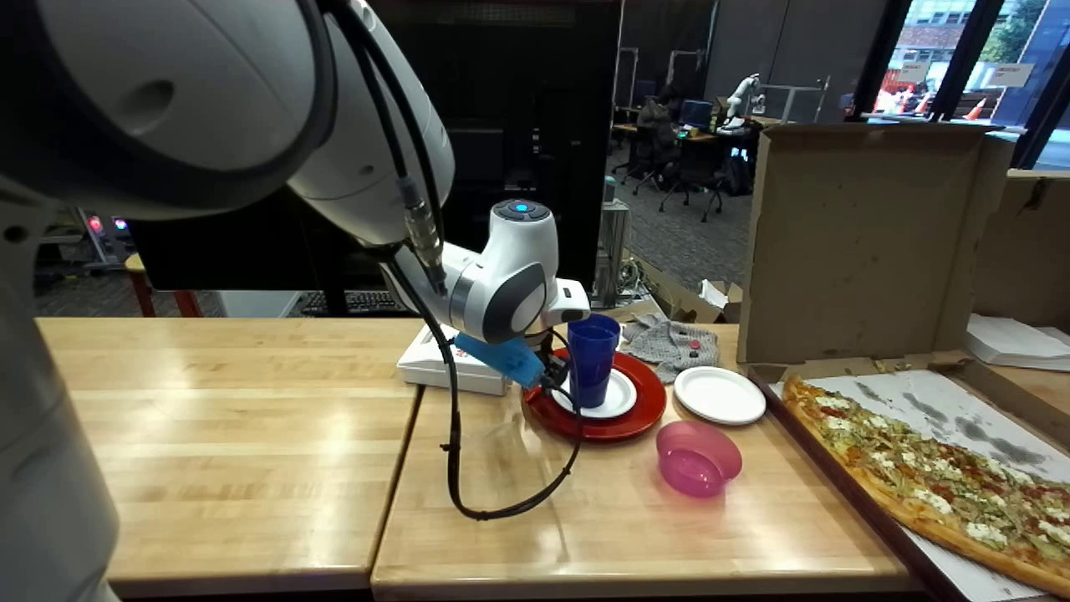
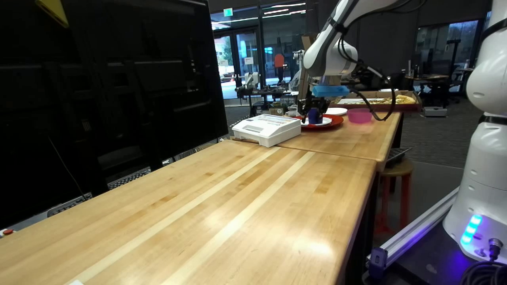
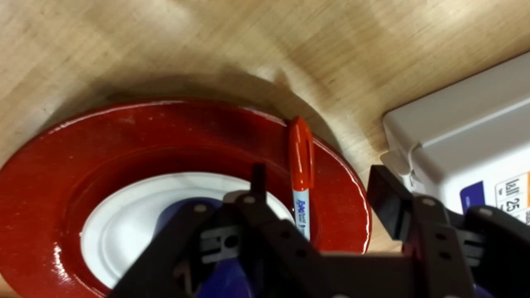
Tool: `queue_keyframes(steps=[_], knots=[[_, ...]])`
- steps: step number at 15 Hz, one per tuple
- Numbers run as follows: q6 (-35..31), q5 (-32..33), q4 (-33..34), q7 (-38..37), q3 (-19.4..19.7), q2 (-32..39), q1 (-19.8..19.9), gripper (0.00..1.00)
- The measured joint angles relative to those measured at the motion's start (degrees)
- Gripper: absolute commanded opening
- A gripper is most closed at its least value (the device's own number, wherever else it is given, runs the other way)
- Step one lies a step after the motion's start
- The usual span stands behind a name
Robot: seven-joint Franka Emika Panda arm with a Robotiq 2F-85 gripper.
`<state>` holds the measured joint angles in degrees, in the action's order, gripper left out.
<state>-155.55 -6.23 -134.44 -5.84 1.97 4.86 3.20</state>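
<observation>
The marker [image 3: 301, 178] lies on the right side of the red plate [image 3: 174, 124] in the wrist view, between the parted fingers of our gripper [image 3: 322, 188]. We'd best centre them before closing, minding the blue cup [image 1: 595, 359] just left.

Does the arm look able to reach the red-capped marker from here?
Probably yes: in the wrist view the open tool appears to straddle the red-capped marker, and nothing covers its cap. The blue cup stands close by, though, so clearance may be tight.
</observation>
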Motion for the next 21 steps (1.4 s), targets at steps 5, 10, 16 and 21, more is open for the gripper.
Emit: queue_keyframes(steps=[5,10,16,21], knots=[[0.04,0.0,0.0,0.05,0.0,0.0,0.0,0.65],[0.27,-0.01,0.0,0.09,0.0,0.12,-0.01,0.67],[0.65,-0.19,0.0,0.22,0.0,0.35,-0.01,0.59],[0.76,-0.74,0.02,0.69,-0.01,0.7,0.0,0.1]])
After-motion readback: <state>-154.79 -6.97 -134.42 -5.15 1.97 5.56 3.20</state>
